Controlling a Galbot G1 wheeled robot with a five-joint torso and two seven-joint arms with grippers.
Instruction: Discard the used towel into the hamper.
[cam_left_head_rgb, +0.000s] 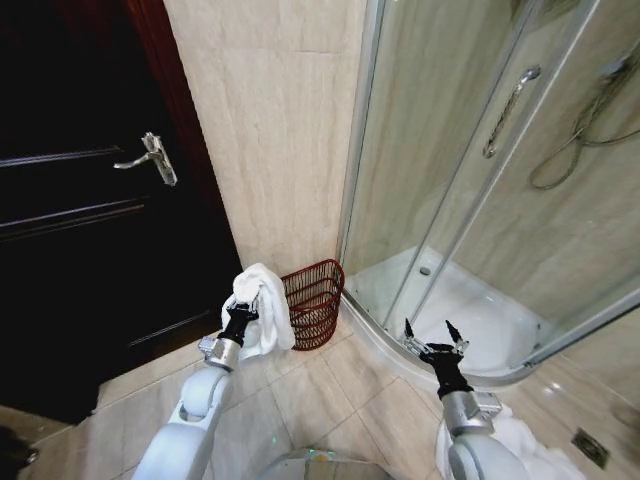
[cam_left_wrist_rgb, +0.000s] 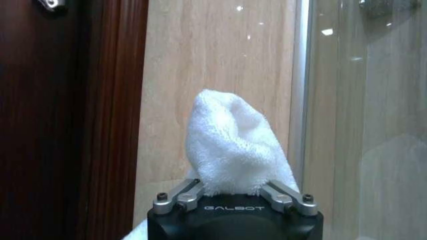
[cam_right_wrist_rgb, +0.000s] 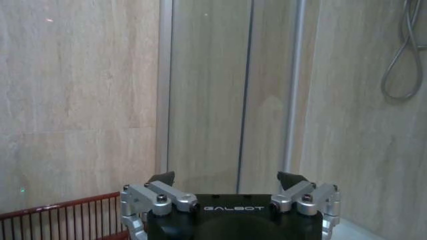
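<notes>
Start at your left: the dark wooden door (cam_left_head_rgb: 90, 200) with one lever handle (cam_left_head_rgb: 150, 158) fills that side and plays no part. Next to it, your left gripper (cam_left_head_rgb: 240, 318) is raised off the floor with its fingers clamped on the towel (cam_left_head_rgb: 262, 305). It holds one towel, white and fluffy, bunched above the fingers and draping down past the wrist. In the left wrist view the towel (cam_left_wrist_rgb: 230, 147) stands up in a soft peak between the two fingers.

Expect it to be light, limp and easy to crush, with no stiffness at all. It should not slip much, since terry cloth grips well, but loose folds can snag on wire. The hold on a gathered bunch looks sound; I judge that a pinch on a thick fold like this beats a pinch on an edge.

Just right of the towel stands the hamper (cam_left_head_rgb: 313, 302), one round reddish wire basket on the floor tiles, set against the wall beside the shower (cam_left_head_rgb: 470, 220) frame. The towel hangs close to its rim but is not over the opening yet, as far as the head view shows.

Further right, your right gripper (cam_left_head_rgb: 436, 336) waits low in front of the shower tray, fingers spread apart and holding nothing. The hamper's rim (cam_right_wrist_rgb: 63, 210) shows beside it in the right wrist view.
</notes>
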